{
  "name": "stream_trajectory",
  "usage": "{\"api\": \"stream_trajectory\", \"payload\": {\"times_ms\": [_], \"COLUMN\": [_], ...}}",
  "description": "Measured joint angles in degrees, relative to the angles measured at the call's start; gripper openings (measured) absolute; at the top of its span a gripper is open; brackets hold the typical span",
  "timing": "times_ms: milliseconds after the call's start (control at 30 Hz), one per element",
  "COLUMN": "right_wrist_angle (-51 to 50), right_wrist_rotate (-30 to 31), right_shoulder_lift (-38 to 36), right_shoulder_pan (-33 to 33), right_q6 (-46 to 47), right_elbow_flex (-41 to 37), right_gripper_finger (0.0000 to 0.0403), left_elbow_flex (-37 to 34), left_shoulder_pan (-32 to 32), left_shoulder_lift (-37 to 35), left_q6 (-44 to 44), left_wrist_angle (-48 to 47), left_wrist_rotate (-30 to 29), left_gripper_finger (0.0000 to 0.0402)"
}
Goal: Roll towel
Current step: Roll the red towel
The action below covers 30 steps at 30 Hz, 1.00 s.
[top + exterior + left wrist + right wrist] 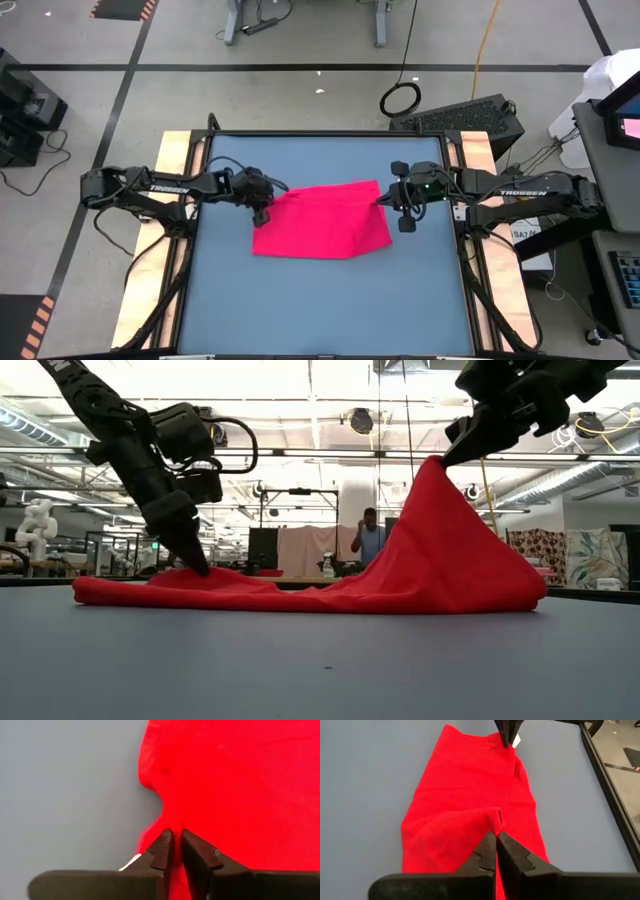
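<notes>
Right end effector (447, 458) lifts the towel (322, 221); left end effector (174, 851) apparently pinches its opposite edge.

Blue tabletop (330, 300), person (371, 537) standing in the room behind, black cable coil (400, 99) on floor

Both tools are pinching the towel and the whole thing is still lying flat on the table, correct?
Not flat. The right tool has lifted its corner of the towel into a peak, as the low view shows. The left tool pinches its edge down at the table.
</notes>
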Motion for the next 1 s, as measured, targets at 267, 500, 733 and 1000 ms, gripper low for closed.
{"api": "stream_trajectory", "payload": {"times_ms": [267, 500, 733, 1000], "right_wrist_angle": [0.4, 0.5, 0.4, 0.4], "right_wrist_rotate": [0.0, 0.0, 0.0, 0.0], "right_shoulder_lift": [0.0, 0.0, 0.0, 0.0], "right_shoulder_pan": [0.0, 0.0, 0.0, 0.0], "right_q6": [0.2, 0.2, 0.5, 1.7], "right_elbow_flex": [0.0, 0.0, 0.0, 0.0], "right_gripper_finger": [0.0, 0.0, 0.0, 0.0], "left_elbow_flex": [0.0, 0.0, 0.0, 0.1], "left_shoulder_pan": [-1.9, -3.4, -3.3, -4.4], "left_shoulder_lift": [0.0, 0.0, 0.0, 0.0], "left_q6": [1.5, 1.5, 1.6, 0.0], "left_wrist_angle": [0.3, 1.9, 3.7, 1.2], "left_wrist_rotate": [-2.4, -5.2, -6.4, -7.5], "left_gripper_finger": [0.0088, 0.0035, 0.0007, 0.0042]}}
